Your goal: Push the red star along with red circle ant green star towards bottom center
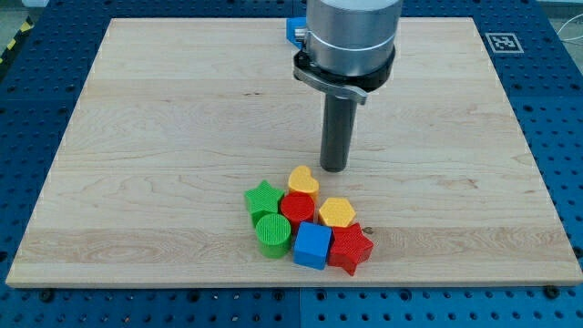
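- No pincer shows; my tip (334, 169) rests on the worktop (164, 137), just at 1 o'clock of the yellow heart (303, 180).
- Red circle (297, 209) sits mid-cluster, green star (263, 198) at its 9 o'clock, touching.
- Red star (351, 248) lies at its 4 o'clock, beside the blue cube (312, 244).

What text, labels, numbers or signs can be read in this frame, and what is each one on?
No readable words, brands or numbers anywhere.
Fiducial marker: a black-and-white square pattern at the wooden board's top right corner, carrying no letters.
Blocks and my tip: no markings visible.
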Robot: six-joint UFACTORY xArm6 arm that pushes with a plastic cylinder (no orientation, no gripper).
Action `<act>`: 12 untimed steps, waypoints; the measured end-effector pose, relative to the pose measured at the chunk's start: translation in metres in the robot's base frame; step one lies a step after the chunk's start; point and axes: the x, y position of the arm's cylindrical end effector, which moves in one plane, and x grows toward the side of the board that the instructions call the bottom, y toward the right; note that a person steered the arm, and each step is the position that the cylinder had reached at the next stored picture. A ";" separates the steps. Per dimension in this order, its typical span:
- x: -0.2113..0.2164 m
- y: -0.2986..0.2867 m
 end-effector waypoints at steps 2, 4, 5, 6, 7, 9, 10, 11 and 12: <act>0.024 0.108; 0.117 0.134; 0.125 0.134; 0.134 0.131; 0.135 0.128; 0.133 0.094; 0.134 0.079; 0.134 0.065; 0.134 0.033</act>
